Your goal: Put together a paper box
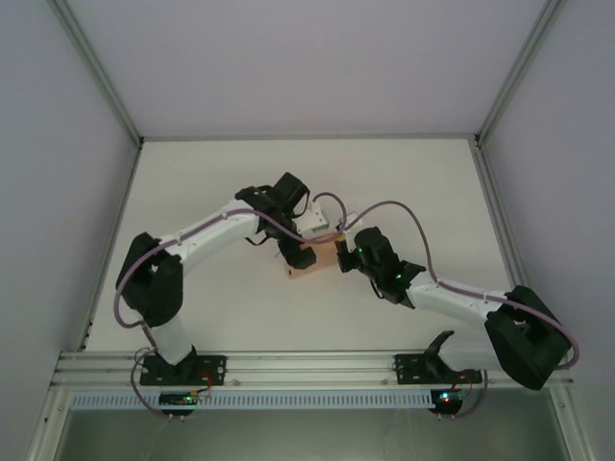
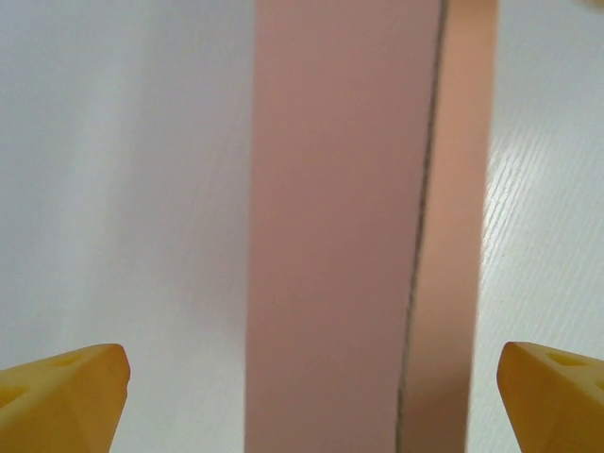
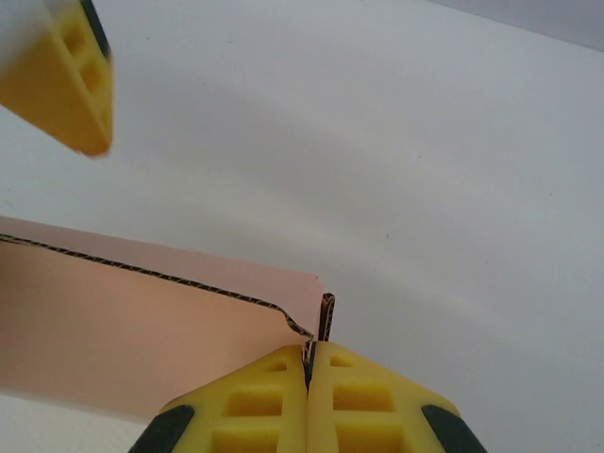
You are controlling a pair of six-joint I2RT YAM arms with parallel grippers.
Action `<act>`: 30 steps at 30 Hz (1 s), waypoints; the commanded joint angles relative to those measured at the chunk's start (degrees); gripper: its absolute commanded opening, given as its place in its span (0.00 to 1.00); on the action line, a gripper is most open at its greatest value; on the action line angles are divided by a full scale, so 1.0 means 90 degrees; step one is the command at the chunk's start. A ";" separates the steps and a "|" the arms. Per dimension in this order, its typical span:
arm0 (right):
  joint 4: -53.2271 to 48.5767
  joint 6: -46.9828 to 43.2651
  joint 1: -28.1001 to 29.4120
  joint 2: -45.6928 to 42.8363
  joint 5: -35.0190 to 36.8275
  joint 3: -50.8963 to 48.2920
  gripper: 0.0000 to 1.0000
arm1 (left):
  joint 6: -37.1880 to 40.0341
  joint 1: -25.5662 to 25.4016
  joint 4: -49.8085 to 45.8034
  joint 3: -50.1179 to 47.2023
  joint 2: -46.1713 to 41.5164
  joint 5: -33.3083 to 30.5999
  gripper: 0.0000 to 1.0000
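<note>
The paper box (image 1: 315, 259) is salmon-pink card lying mid-table between both arms. In the left wrist view the paper box (image 2: 330, 236) runs as a tall pink panel with a seam along its right side. It stands between my left gripper's (image 2: 311, 401) yellow fingertips (image 2: 71, 392), which are wide open with table showing on both sides. My left gripper (image 1: 291, 252) hangs over the box's left end. My right gripper (image 3: 310, 363) is shut on a corrugated wall edge of the paper box (image 3: 142, 330). In the top view my right gripper (image 1: 342, 257) sits at the box's right end.
The white table (image 1: 404, 182) is walled by pale panels and an aluminium frame (image 1: 288, 370) along the near edge. A yellow finger of the left gripper (image 3: 61, 75) hangs at the upper left of the right wrist view. Purple cables (image 1: 384, 206) arch above the box.
</note>
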 commanded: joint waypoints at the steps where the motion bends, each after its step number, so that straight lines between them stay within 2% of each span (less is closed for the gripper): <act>1: -0.1261 0.0482 0.0147 0.0038 0.0360 0.0424 0.00 | -0.0554 -0.0017 0.0264 -0.0315 -0.0620 -0.0560 1.00; 4: -0.1777 0.0807 0.0194 0.0086 0.0440 0.0728 0.00 | -0.1266 0.0019 0.0324 -0.0678 -0.1033 -0.1210 1.00; 5: -0.1898 0.0857 0.0217 0.0106 0.0451 0.0810 0.00 | -0.1499 0.0030 0.0281 -0.0798 -0.1144 -0.1392 0.96; 8: -0.2472 0.1159 0.0269 0.0220 0.0724 0.1139 0.00 | -0.2244 0.0060 0.0185 -0.1110 -0.1459 -0.1791 0.75; 11: -0.3120 0.1434 0.0336 0.0386 0.1028 0.1526 0.00 | -0.2712 0.0059 0.0250 -0.1393 -0.1807 -0.1571 0.70; 16: -0.3639 0.1737 0.0423 0.0735 0.1137 0.1888 0.00 | -0.2978 0.0068 0.0483 -0.1718 -0.2211 -0.1185 0.65; 24: -0.3618 0.1834 0.0502 0.0721 0.1103 0.1902 0.00 | -0.3146 0.0106 0.0557 -0.1489 -0.1679 -0.1250 0.44; 26: -0.3639 0.1833 0.0510 0.0686 0.1095 0.1879 0.00 | -0.3271 0.0152 0.0609 -0.1357 -0.1514 -0.1258 0.34; 28: -0.3649 0.1872 0.0505 0.0686 0.1083 0.1869 0.00 | -0.3345 0.0187 0.0689 -0.1250 -0.1402 -0.1085 0.28; 30: -0.3613 0.1881 0.0510 0.0694 0.1070 0.1861 0.00 | -0.3374 0.0186 0.0801 -0.1228 -0.1362 -0.0896 0.25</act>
